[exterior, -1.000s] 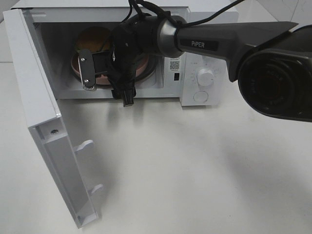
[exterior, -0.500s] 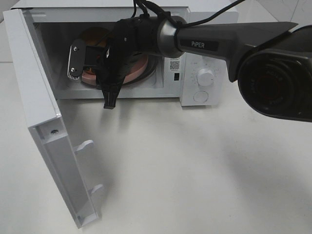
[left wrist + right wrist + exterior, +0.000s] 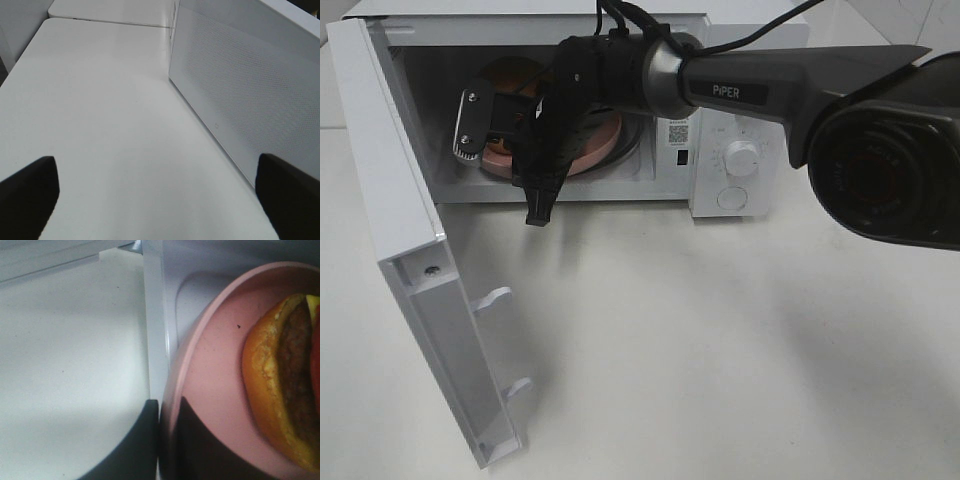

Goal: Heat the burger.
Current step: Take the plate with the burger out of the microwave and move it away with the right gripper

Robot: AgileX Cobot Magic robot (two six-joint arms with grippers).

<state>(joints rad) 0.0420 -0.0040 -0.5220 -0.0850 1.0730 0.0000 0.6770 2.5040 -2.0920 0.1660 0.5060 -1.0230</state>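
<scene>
The burger (image 3: 515, 72) lies on the round pink plate (image 3: 595, 145) inside the open microwave (image 3: 740, 110), mostly hidden behind my right arm. In the right wrist view the burger (image 3: 280, 385) shows its golden bun and dark patty on the plate (image 3: 215, 365). My right gripper (image 3: 501, 168) is at the front left of the cavity. In its wrist view the right gripper (image 3: 169, 440) is shut on the plate's rim, one finger on each side. My left gripper (image 3: 159, 190) is open and empty above the table, beside the microwave door (image 3: 250, 90).
The microwave door (image 3: 410, 230) stands swung open to the left, reaching towards the table's front. Two dials (image 3: 742, 158) are on the right-hand control panel. The white table (image 3: 720, 350) stretches in front of the microwave.
My right gripper has swung to the left and turned inside the microwave opening. The plate and burger have stayed about where they were.
</scene>
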